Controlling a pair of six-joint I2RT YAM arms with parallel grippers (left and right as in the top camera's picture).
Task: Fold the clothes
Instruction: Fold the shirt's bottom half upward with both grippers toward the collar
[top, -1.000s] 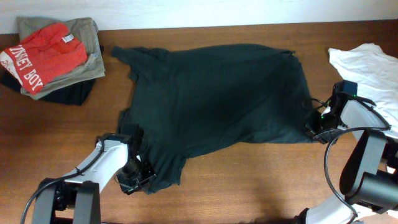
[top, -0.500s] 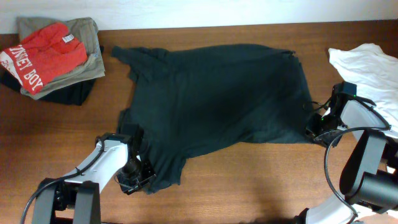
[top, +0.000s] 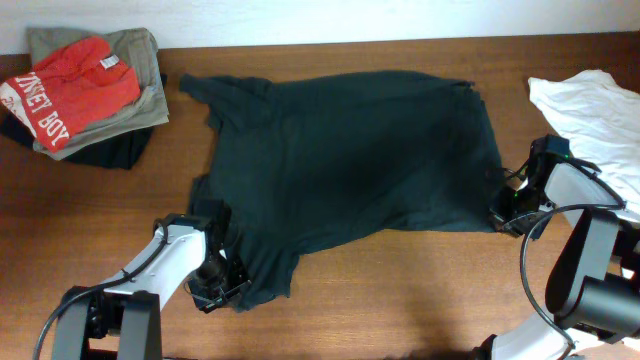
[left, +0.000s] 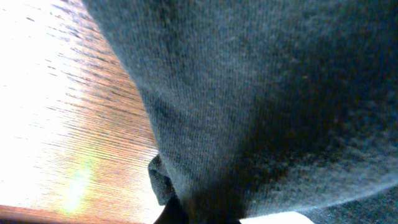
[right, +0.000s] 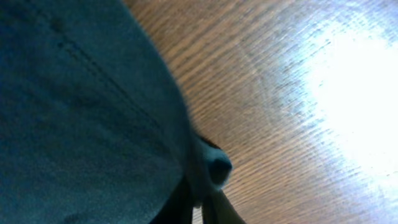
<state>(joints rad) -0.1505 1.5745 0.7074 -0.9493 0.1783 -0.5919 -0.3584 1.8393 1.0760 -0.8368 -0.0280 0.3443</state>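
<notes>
Left fingers (top: 208, 288) pinch the black T-shirt (top: 350, 160) at its near-left corner; the left wrist view shows cloth bunched into them. Right fingers (top: 503, 212) are clamped on the hem corner at the near-right edge. The shirt lies spread flat mid-table (top: 400, 300), plain side up. Stack of folded clothes (top: 85, 90) sits far left, white garment (top: 590, 105) at the right edge, both clear of the shirt.

Wooden table (top: 400, 290): black T-shirt (top: 350, 150) spread; clothes pile (top: 85, 90) left; white garment (top: 590, 110) right.

White arms (top: 165, 255), black cables (top: 523, 268), black left hand (top: 216, 287), right hand (top: 504, 212).
</notes>
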